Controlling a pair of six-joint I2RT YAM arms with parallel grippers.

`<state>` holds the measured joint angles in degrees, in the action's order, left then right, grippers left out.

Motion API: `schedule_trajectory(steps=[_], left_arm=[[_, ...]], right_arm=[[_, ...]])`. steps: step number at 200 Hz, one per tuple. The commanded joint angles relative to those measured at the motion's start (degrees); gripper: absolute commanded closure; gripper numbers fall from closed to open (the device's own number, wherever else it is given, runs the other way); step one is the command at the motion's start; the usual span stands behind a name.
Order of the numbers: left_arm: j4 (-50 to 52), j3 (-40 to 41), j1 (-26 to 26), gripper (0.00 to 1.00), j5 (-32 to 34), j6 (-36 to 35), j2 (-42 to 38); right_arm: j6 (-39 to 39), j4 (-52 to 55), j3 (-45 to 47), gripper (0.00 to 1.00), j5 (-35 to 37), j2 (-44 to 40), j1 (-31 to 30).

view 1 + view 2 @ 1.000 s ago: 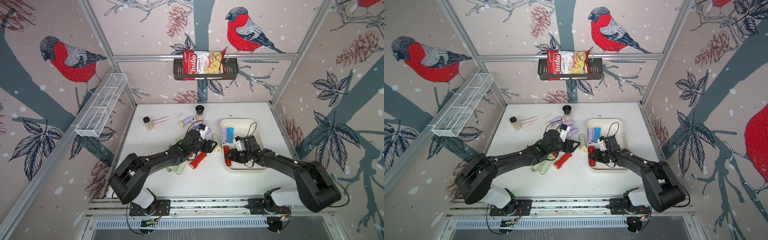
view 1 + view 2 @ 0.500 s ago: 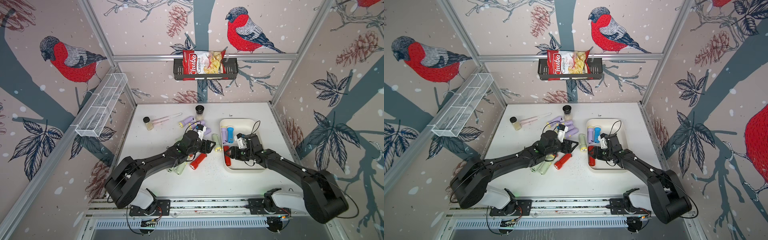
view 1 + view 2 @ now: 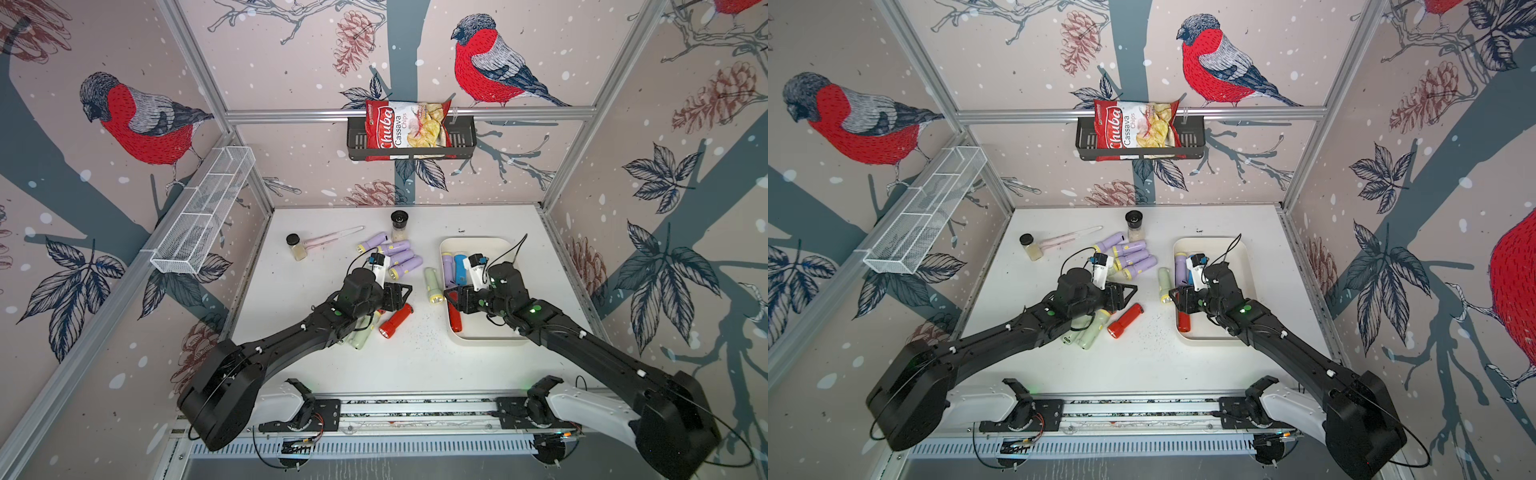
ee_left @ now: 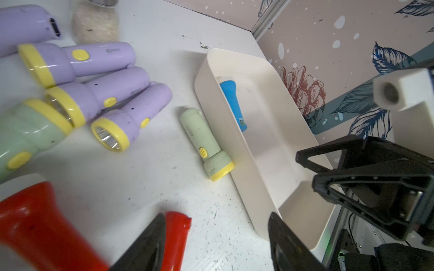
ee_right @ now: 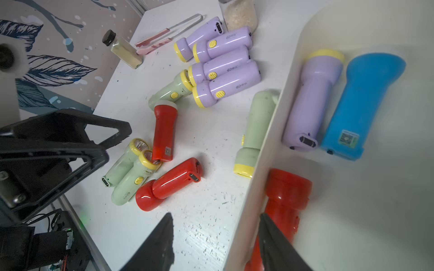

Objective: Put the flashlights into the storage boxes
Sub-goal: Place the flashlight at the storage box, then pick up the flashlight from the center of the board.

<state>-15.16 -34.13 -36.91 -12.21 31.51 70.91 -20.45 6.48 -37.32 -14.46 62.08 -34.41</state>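
Note:
The cream storage box [image 3: 486,341] [image 3: 1212,341] holds a lilac flashlight [image 5: 312,101], a blue one [image 5: 361,101] and a red one [image 3: 455,318] [image 5: 286,194]. My right gripper [image 3: 453,297] [image 5: 216,215] is open, and its jaws straddle the box's left wall just above the red flashlight without holding it. My left gripper [image 3: 401,296] [image 4: 216,218] is open over the table, with another red flashlight [image 3: 395,321] [image 5: 171,183] beside one finger. A pale green flashlight [image 3: 432,284] [image 4: 206,143] lies against the box's outer wall [image 4: 258,204].
Several lilac flashlights [image 3: 399,257] are clustered behind my left gripper. Pale green ones [image 3: 361,336] and a third red one [image 5: 164,131] lie under that arm. Two jars [image 3: 296,246] [image 3: 399,224] and pink tweezers [image 3: 332,237] are at the back. A wire basket [image 3: 203,212] and a black shelf [image 3: 411,156] hang on the walls.
My right gripper's jaws have spread apart and risen, and the red flashlight now lies free in the box. My left arm has moved sideways.

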Motion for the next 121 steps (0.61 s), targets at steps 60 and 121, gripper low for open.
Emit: schedule_trajectory(steps=[60, 121], left_arm=[[5.53, 8.93, 5.32, 0.3, 1.49, 1.67, -14.81], [4.98, 14.65, 11.44, 0.3, -1.7, 4.12, -19.15]], right_arm=[[28.24, 1.45, -7.58, 0.4, 8.45, 6.65, -14.91], [46.06, 13.43, -17.8, 0.37, 10.5, 20.46, -22.35]])
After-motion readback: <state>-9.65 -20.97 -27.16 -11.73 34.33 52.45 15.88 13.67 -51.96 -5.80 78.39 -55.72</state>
